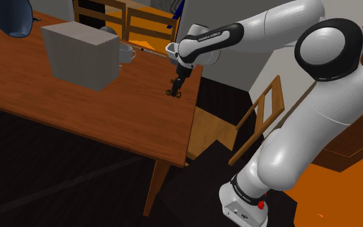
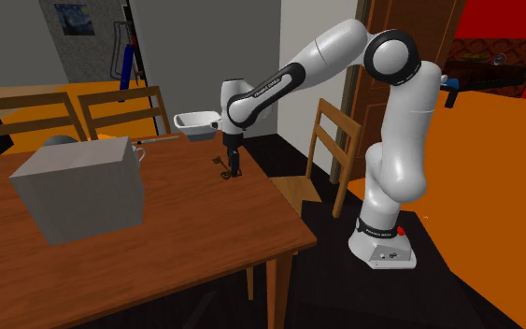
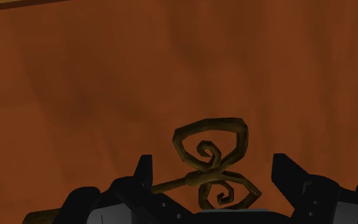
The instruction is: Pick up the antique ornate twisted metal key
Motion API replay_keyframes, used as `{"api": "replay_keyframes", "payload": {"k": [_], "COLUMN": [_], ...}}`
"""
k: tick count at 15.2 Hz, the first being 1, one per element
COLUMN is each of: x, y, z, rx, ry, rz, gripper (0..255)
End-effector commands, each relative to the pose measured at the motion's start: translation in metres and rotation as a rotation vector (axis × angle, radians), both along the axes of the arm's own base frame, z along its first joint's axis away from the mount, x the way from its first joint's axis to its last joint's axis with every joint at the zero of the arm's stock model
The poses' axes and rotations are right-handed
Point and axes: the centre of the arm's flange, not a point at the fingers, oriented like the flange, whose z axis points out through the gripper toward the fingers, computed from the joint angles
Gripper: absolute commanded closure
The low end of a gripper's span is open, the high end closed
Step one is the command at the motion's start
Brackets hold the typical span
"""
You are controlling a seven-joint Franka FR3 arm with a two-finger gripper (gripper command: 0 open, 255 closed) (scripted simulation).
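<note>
Though dark afar, key (image 3: 210, 167) golden-brown close-up

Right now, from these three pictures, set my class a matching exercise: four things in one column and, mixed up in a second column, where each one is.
Things:
1 key
2 box
3 cup
4 chair

Places:
A standing beside the table, not on it
B lying on the table inside the open end effector
C on the table, just beside the box
D on the table, the biggest thing there

Pairs: 1-B, 2-D, 3-C, 4-A
</note>
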Motion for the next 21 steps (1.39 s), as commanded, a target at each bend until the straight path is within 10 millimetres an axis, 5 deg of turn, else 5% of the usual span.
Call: {"api": "replay_keyframes", "payload": {"k": [1, 10, 21], "x": [0.0, 0.0, 0.0], "y": [0.0, 0.0, 0.0], "z": [-0.001, -0.002, 0.056], "rx": [0.0, 0.0, 0.0], "ry": [-0.001, -0.001, -0.001], "rz": [0.0, 0.0, 0.0], "gripper": [255, 255, 255]}}
